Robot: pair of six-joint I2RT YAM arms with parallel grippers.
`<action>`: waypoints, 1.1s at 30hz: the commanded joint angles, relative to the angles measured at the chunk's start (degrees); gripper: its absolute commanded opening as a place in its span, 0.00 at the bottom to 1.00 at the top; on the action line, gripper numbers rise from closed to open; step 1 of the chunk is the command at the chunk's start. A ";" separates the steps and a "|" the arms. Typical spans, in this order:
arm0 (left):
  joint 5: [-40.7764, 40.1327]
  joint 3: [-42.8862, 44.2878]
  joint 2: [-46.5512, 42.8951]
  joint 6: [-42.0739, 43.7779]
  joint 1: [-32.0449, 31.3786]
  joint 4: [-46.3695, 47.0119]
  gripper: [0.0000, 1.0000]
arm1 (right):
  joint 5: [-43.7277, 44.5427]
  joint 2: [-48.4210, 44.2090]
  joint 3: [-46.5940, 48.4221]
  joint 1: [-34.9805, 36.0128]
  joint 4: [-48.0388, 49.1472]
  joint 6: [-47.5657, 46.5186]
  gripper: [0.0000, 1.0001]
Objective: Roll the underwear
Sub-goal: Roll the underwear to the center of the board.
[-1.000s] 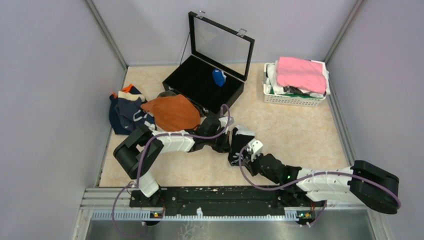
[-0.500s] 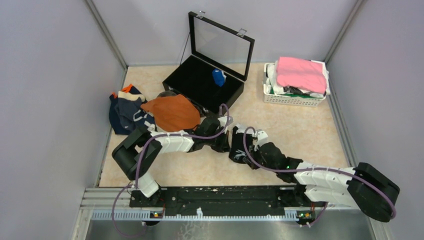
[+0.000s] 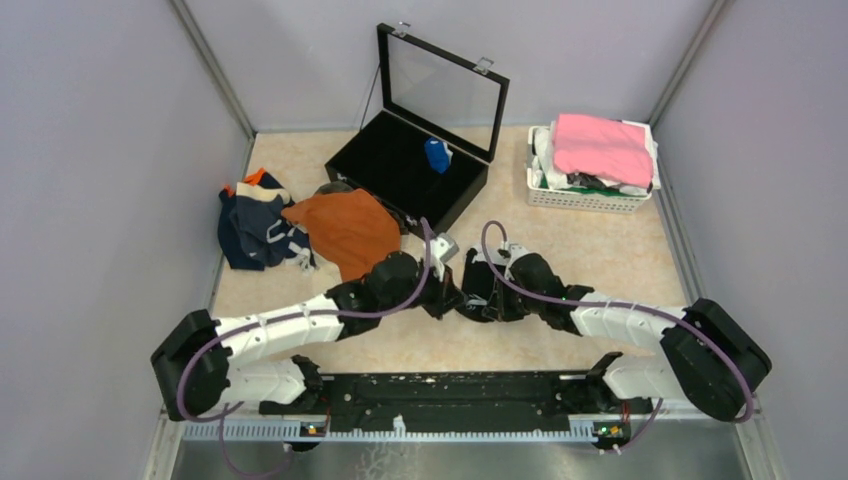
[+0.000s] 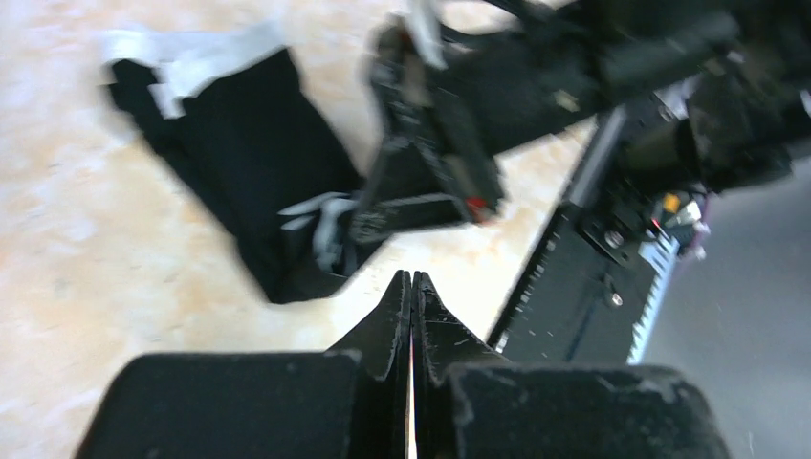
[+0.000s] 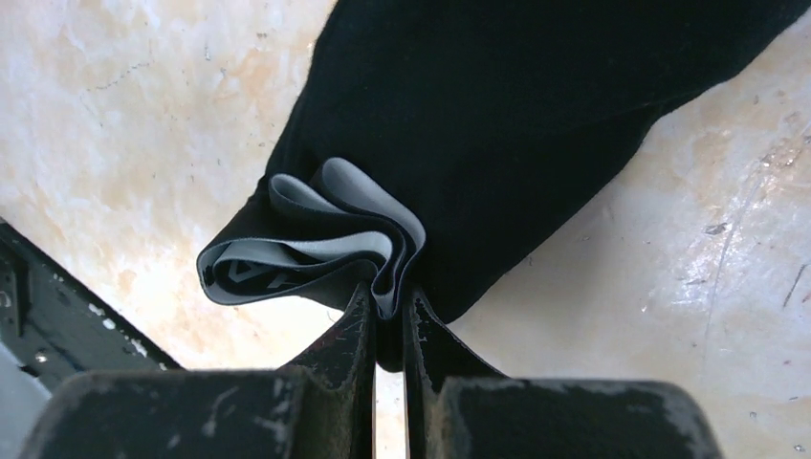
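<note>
We see the black underwear (image 5: pixel 497 124) lying on the surface (image 3: pixel 600 260), on the near side of the open black case (image 3: pixel 400 165). The right gripper (image 5: pixel 387 301) is pinched almost closed on its bunched grey waistband (image 5: pixel 325 229). The left gripper (image 4: pixel 412 282), its fingers pressed together, holds nothing just beside the garment. Orange underwear (image 3: pixel 345 228) lies at the case's front left corner.

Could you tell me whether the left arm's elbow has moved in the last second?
Yes. The left arm's elbow has swung left and nearer, toward the base rail.
</note>
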 commanded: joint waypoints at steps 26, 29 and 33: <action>-10.82 -0.30 19.59 -3.22 -7.68 19.06 0.00 | -6.88 2.98 2.41 -5.87 -8.06 3.76 0.05; -12.66 -0.43 20.50 -3.23 -7.65 19.19 0.00 | -7.17 2.68 2.19 -5.90 -8.11 3.80 0.06; -15.97 -0.58 21.18 -3.54 -7.14 19.11 0.00 | -7.17 2.59 2.27 -5.92 -8.38 3.80 0.07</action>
